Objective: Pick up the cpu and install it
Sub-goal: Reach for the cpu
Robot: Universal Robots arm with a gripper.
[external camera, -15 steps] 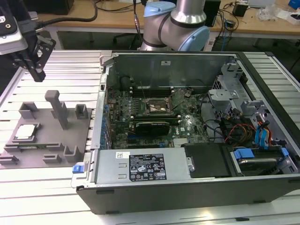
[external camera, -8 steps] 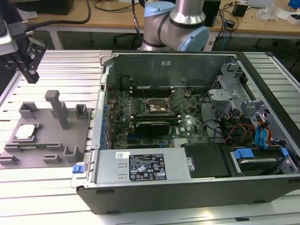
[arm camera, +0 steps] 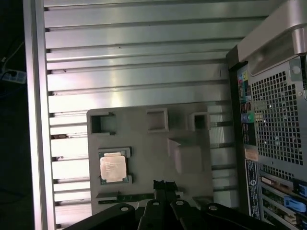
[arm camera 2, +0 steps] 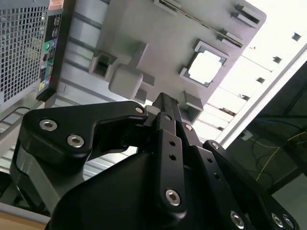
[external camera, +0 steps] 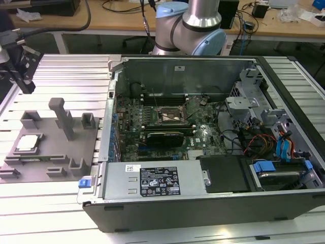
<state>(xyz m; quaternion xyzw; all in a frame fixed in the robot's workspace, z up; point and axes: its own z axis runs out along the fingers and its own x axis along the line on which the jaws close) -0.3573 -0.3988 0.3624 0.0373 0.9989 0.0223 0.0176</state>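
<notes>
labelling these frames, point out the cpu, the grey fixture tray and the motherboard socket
cpu (arm camera: 113, 168), first wrist view, middle of its metal top
grey fixture tray (arm camera: 144, 143), first wrist view, bare flat part of its surface
motherboard socket (external camera: 170, 116), exterior view, middle of the square frame

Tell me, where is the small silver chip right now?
The cpu lies in a pocket of the grey fixture tray at the exterior view's left, apart from the open computer case.

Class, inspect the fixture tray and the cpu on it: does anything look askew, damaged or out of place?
Nothing stands out. The cpu lies flat and square in its recess on the grey fixture tray, with no visible damage.
</notes>
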